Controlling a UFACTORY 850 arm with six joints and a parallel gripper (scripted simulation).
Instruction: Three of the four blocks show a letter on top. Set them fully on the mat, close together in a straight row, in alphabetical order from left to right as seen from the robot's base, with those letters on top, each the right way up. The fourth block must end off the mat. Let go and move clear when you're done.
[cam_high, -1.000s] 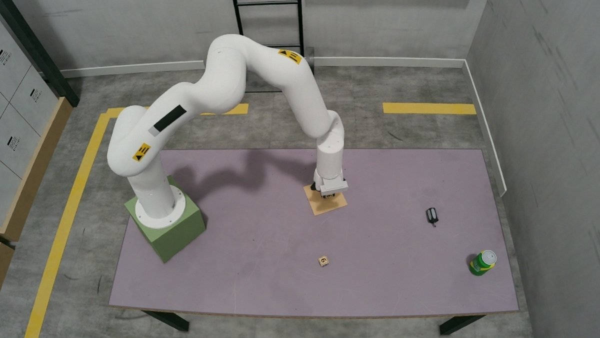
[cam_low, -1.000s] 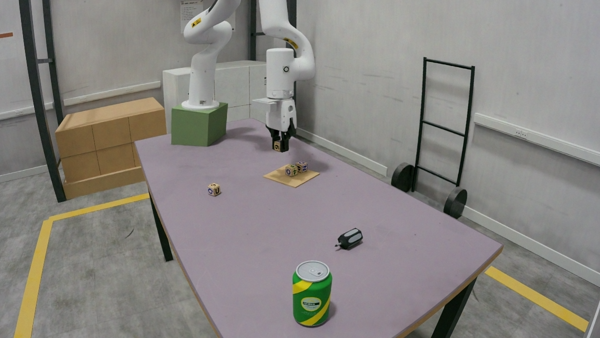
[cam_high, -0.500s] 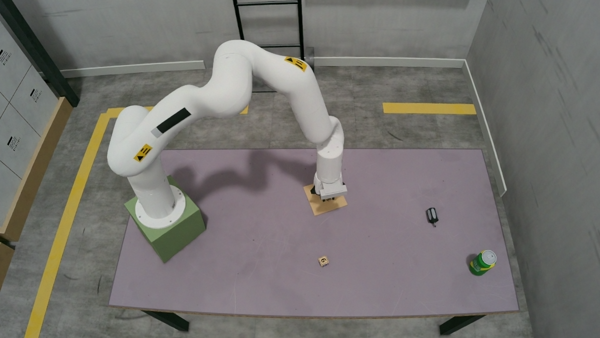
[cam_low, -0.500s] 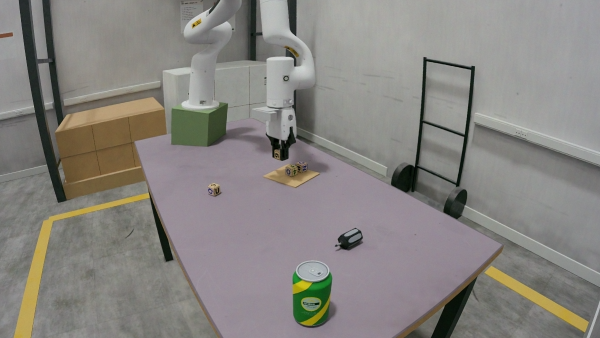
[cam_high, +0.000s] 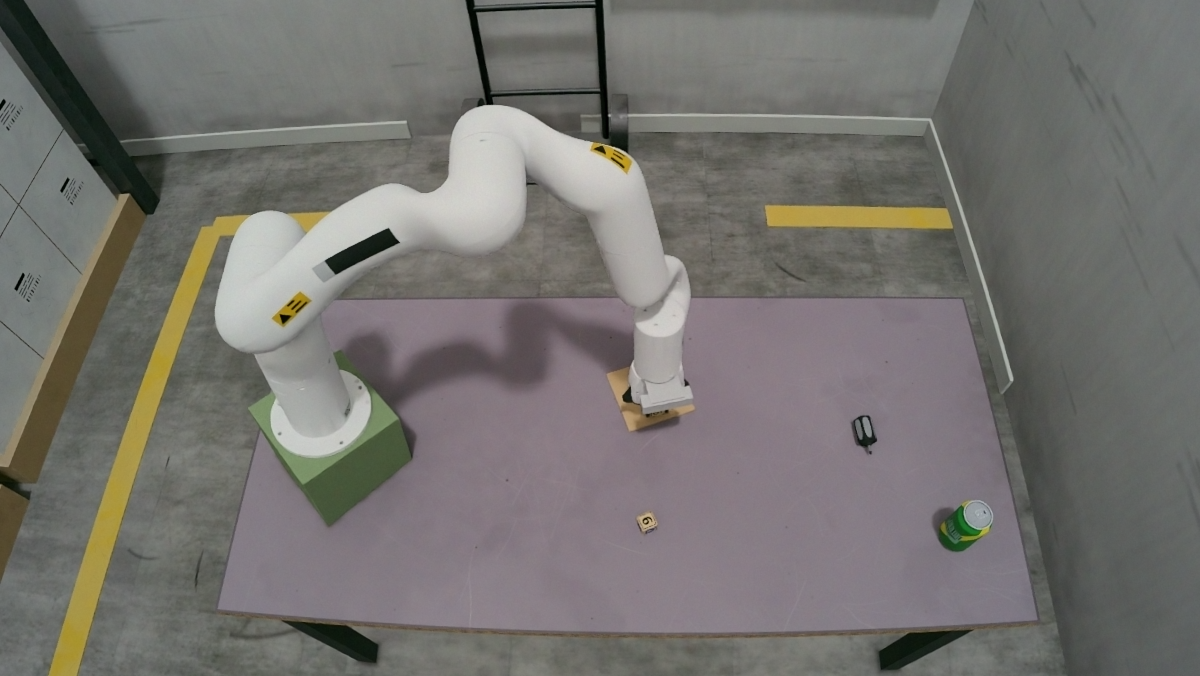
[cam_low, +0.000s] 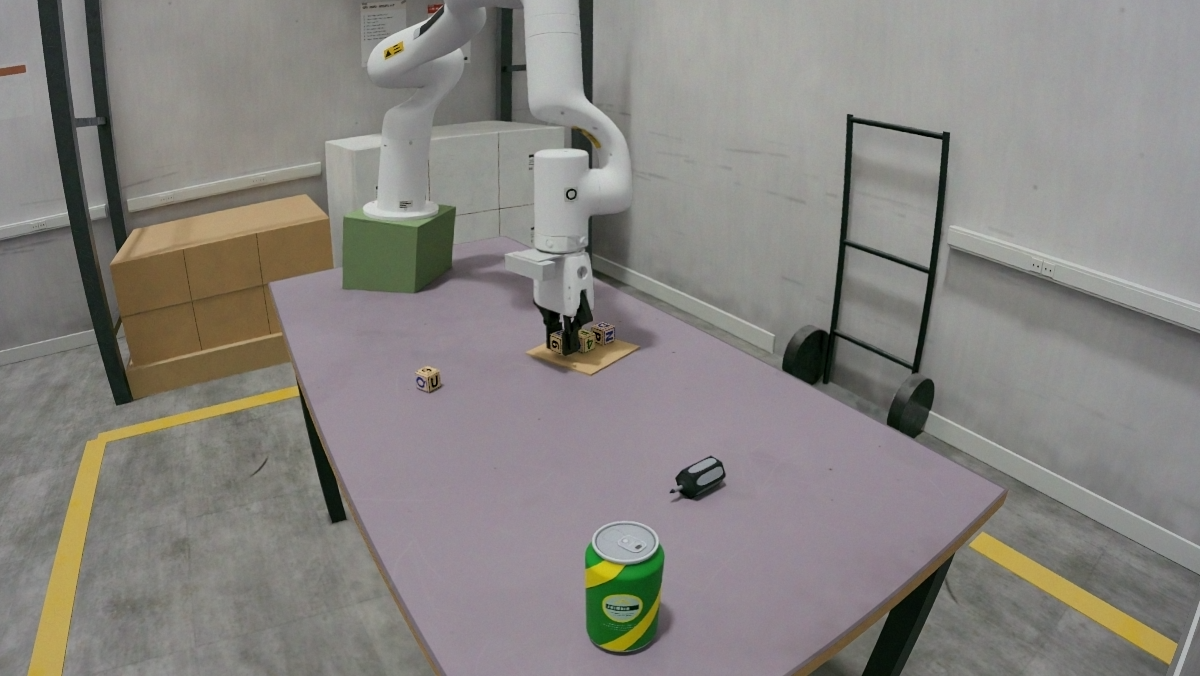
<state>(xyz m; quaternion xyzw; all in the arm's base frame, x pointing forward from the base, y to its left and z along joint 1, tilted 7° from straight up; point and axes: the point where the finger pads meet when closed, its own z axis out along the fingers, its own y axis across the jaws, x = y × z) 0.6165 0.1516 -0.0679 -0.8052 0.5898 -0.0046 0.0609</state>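
A tan mat [cam_low: 582, 355] lies mid-table; in the overhead view [cam_high: 650, 404] the arm covers most of it. My gripper [cam_low: 562, 334] stands low over the mat, shut on a wooden block [cam_low: 555, 340] that rests at or just above the mat's surface. Two more blocks [cam_low: 586, 339] [cam_low: 603, 332] sit in a row right beside it on the mat. Their top faces are hidden or too small to read. A fourth block [cam_high: 646, 522] with a 9 on top sits off the mat towards the table's front; it also shows in the side view [cam_low: 428, 378].
A green can [cam_high: 964, 525] stands near the table's right front corner. A small black tool [cam_high: 864, 431] lies right of the mat. The green base pedestal [cam_high: 331, 440] is at the left.
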